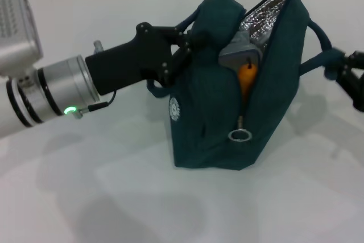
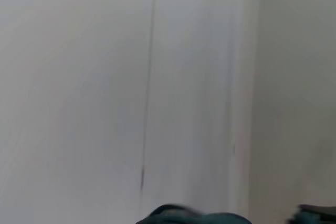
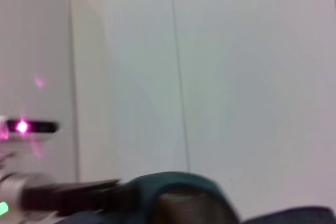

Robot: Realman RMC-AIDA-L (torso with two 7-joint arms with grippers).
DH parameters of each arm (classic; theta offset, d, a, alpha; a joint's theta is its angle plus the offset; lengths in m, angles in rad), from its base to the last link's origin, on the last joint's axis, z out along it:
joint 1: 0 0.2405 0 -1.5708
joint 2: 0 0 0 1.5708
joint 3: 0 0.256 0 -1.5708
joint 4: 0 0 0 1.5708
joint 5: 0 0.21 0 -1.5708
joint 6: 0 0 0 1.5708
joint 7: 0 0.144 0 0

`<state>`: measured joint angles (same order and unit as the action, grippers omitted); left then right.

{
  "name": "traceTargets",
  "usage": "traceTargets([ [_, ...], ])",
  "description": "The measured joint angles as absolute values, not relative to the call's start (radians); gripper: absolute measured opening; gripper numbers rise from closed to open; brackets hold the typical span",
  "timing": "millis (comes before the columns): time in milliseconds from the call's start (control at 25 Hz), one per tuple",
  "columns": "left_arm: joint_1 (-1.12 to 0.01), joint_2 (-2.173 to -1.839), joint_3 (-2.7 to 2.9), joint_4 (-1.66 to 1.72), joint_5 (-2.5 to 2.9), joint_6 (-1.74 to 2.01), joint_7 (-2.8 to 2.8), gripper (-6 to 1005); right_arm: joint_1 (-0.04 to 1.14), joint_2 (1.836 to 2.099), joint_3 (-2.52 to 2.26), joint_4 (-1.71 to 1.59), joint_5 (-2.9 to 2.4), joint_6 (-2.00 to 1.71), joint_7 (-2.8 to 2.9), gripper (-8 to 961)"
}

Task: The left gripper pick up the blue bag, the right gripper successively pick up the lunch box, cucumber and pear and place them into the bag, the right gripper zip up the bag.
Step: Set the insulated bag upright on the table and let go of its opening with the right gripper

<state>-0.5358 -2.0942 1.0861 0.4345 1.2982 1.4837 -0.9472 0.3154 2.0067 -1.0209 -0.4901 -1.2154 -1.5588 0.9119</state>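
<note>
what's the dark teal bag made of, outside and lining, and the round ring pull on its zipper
Dark teal bag: woven fabric, by its matte, softly creased surface. Crinkled silver lining: likely foil, reflective and wrinkled. Round ring pull: probably metal, silvery with a shine.

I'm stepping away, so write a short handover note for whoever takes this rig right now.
Left gripper: shut on the bag's near handle, holding it up.
Right gripper: at the far handle, at the head view's edge; shut on the strap.
Bag: standing on the table, mouth open, zipper pull low.
Inside: lunch box and pear show at the opening; cucumber not visible.
Left: confirm the cucumber, then zip up.
</note>
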Motion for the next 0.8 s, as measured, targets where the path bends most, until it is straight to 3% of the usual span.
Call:
traceTargets([
  [640, -0.548, -2.108, 1.086, 0.166, 1.114, 1.547, -0.651, 171, 0.361, 2.007, -0.977, -0.493, -1.221, -1.554, 0.947, 66],
  [800, -0.549, -2.108, 1.086, 0.149, 1.116, 1.548, -0.588, 172, 0.361, 2.009, -0.975, -0.468, -1.215, -1.554, 0.947, 111],
])
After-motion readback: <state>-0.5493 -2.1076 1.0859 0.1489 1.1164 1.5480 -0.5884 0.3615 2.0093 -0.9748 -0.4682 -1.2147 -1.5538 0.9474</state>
